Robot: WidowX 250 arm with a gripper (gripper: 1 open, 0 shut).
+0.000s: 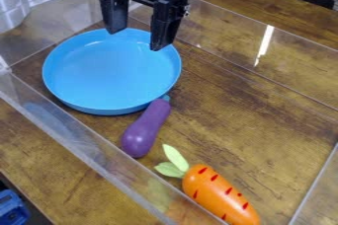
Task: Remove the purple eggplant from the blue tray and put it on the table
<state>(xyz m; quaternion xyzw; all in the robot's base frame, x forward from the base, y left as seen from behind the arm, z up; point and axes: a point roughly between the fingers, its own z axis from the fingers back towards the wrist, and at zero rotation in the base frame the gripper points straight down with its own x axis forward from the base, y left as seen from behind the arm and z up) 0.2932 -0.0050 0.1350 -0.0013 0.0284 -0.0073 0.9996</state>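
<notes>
The purple eggplant lies on the dark wood table, just outside the front right rim of the blue tray. The tray is empty. My gripper hangs above the tray's far rim, its two black fingers pointing down and spread apart with nothing between them. It is well clear of the eggplant.
An orange carrot with green leaves lies on the table in front of the eggplant, near the front acrylic wall. Clear acrylic walls surround the table on all sides.
</notes>
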